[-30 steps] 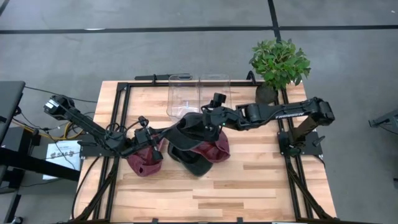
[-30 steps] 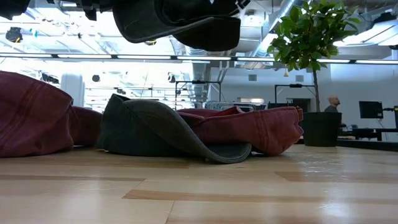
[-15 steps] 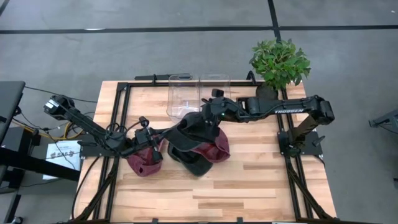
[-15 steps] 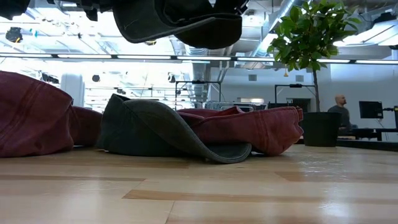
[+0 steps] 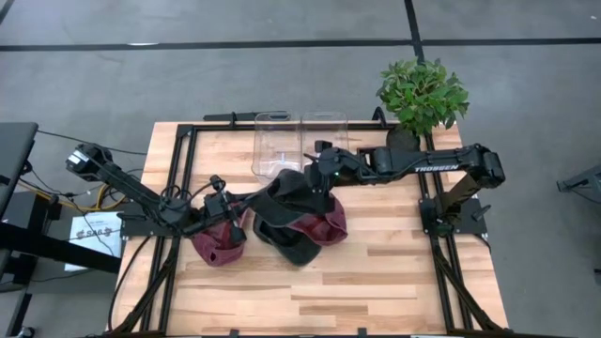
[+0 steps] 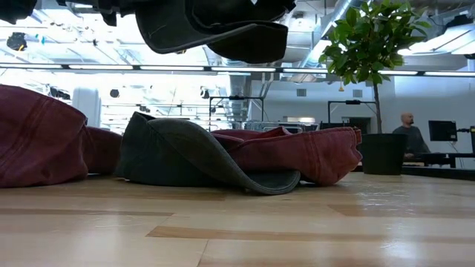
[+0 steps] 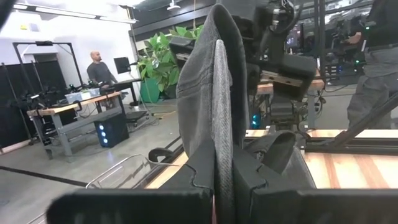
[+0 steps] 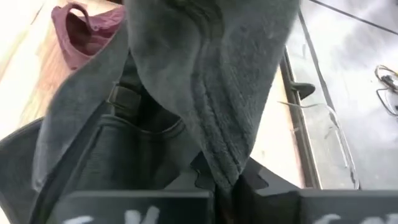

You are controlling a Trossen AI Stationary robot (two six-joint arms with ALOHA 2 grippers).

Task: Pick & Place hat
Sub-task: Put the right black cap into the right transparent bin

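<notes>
I hold the dark grey hat aloft above the table's centre, with both the left gripper and the right gripper clamped on its fabric. Open the left gripper and let go of the hat, keeping the right gripper closed on it.

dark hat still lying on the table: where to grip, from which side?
Probably its brim, from above at the table's front: it juts clear of the maroon hats, thin enough to pinch. Left gripper and right gripper both hold the lifted hat.
</notes>
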